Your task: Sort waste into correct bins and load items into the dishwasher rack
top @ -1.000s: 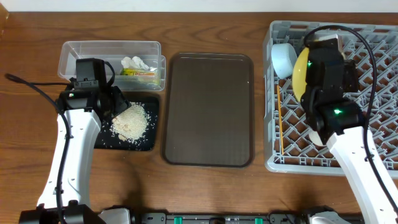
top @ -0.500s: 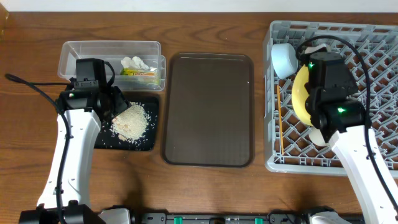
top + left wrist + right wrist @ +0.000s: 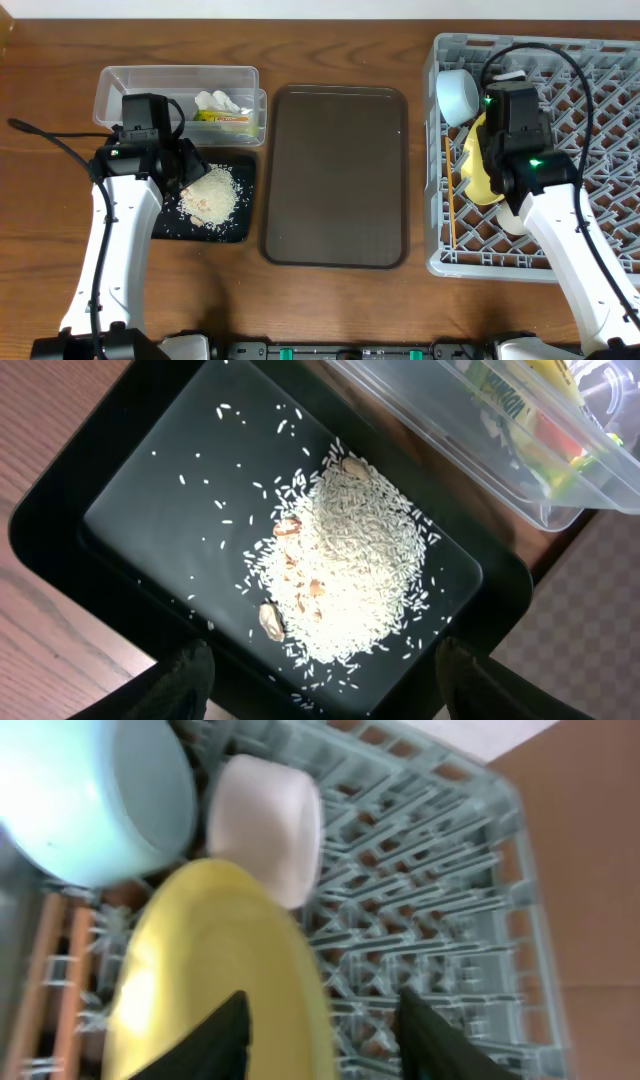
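Observation:
The grey dishwasher rack (image 3: 600,150) holds the light blue bowl (image 3: 457,95), the yellow plate (image 3: 480,165), the chopsticks (image 3: 450,195), the white bowl (image 3: 512,215) and the small cup (image 3: 268,825). My right gripper (image 3: 330,1030) is open; its fingers straddle the plate's (image 3: 210,970) rim, with a gap on the right side. It also shows in the overhead view (image 3: 500,125). My left gripper (image 3: 330,685) is open and empty above the black tray (image 3: 140,490), which holds the rice crumbs (image 3: 350,560). The clear container (image 3: 150,80) holds the tissue (image 3: 218,100) and the wrapper (image 3: 222,117).
The large dark brown serving tray (image 3: 335,175) lies between the black tray (image 3: 170,225) and the rack. The clear container sits just beyond the black tray's far edge. The rack's upright pegs (image 3: 420,870) stand close around the right gripper.
The right arm has shifted left and the yellow plate has tipped from upright to leaning low in the rack. The left arm has not moved.

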Action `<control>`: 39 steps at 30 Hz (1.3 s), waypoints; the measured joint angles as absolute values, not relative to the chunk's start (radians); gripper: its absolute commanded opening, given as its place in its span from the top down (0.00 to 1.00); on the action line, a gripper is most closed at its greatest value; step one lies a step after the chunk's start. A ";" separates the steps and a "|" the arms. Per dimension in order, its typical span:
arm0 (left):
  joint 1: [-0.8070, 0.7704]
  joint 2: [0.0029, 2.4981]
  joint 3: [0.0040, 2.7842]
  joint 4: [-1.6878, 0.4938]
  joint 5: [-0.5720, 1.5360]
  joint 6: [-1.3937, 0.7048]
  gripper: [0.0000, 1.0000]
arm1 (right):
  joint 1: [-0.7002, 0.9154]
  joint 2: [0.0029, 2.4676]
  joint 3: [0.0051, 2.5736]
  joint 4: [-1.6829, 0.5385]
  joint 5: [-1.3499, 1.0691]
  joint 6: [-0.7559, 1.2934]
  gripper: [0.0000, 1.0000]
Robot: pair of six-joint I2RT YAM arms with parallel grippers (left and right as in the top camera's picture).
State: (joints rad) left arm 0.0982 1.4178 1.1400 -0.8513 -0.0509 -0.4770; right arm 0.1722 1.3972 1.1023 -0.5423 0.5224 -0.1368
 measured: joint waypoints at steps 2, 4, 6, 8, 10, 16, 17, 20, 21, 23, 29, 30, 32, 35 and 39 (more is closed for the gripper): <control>0.098 1.418 1.140 -0.847 -0.035 -0.463 0.26 | 0.169 1.394 1.102 -0.542 0.471 -0.103 0.42; 0.095 1.418 1.140 -0.837 -0.014 -0.434 0.25 | 0.158 1.388 1.102 -0.542 0.402 -0.064 0.36; 0.085 1.418 1.140 -0.828 0.004 -0.387 0.25 | 0.136 1.380 1.102 -0.542 0.327 -0.030 0.27; 0.062 1.418 1.140 -0.826 0.017 -0.337 0.25 | 0.106 1.372 1.102 -0.542 0.249 -0.001 0.15; 0.032 1.418 1.140 -0.826 0.025 -0.296 0.25 | 0.072 1.367 1.102 -0.544 0.175 0.022 0.01; -0.071 1.418 1.140 -0.899 0.039 -0.212 0.26 | -0.031 1.363 1.102 -0.636 -0.017 0.067 0.01; -0.082 1.418 1.140 -0.920 0.043 -0.207 0.26 | -0.043 1.360 1.102 -0.662 -0.033 0.076 0.01; -0.092 1.418 1.140 -0.977 0.046 -0.196 0.26 | -0.057 1.345 1.102 -0.707 -0.061 0.098 0.01; -0.092 1.418 1.140 -0.991 0.046 -0.192 0.26 | -0.058 1.335 1.102 -0.722 -0.068 0.103 0.01; -0.092 1.414 1.137 -0.996 0.046 -0.186 0.26 | -0.058 1.311 1.102 -0.753 -0.076 0.106 0.01; -0.092 1.260 1.019 -0.921 0.046 -0.182 0.26 | -0.058 1.185 1.061 -0.769 -0.086 0.106 0.01; -0.092 1.206 0.987 -0.900 0.046 -0.182 0.26 | -0.058 1.148 1.034 -0.753 -0.088 0.106 0.01; -0.092 1.102 0.929 -0.860 0.046 -0.182 0.17 | -0.058 1.075 0.974 -0.723 -0.091 0.106 0.01; -0.092 0.929 0.847 -0.821 0.046 -0.184 0.10 | -0.058 0.943 0.869 -0.692 -0.094 0.107 0.01; -0.092 0.772 0.793 -0.804 0.046 -0.183 0.09 | -0.058 0.792 0.757 -0.680 -0.094 0.107 0.01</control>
